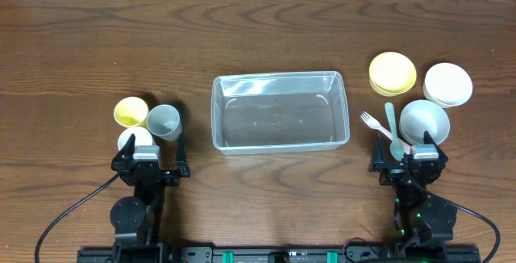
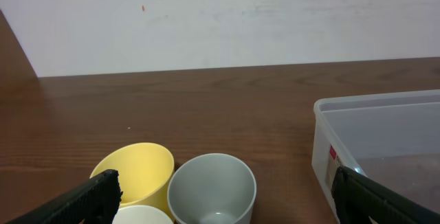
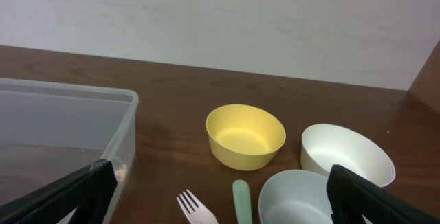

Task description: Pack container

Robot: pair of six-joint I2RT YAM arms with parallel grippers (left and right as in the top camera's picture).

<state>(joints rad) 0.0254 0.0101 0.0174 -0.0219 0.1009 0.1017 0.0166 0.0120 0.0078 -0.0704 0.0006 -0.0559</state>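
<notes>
1. One broad wooden bench (image 1: 81,53) carries everything. Nothing on it is fixed down, so any knock could send a piece sliding.
2. One clear container (image 1: 278,114) sits empty mid-bench, between the two arms. It looks light, and a rim clipped on the way in could skid or tip it.
3. Three bowls stand close together to the right: yellow bowl (image 1: 393,73), white bowl (image 1: 447,83) and pale grey bowl (image 1: 424,121). Smooth, sloping walls may slip out of a rim pinch.
4. Two arms wait at the near edge. The left gripper (image 1: 156,146) and right gripper (image 1: 403,146) both have their jaws spread wide and hold nothing.
5. Three cups crowd the left gripper: yellow cup (image 1: 131,111), grey cup (image 1: 164,121) and white cup (image 1: 135,139). They sit so tightly that wide jaws coming down on one could topple a neighbour.
6. Two utensils, the green spoon (image 1: 390,122) and the pink fork (image 1: 372,122), lie flat beside the grey bowl. They are thin and low, so the jaws may scrape the bench or push them under the bowl's edge.
</notes>
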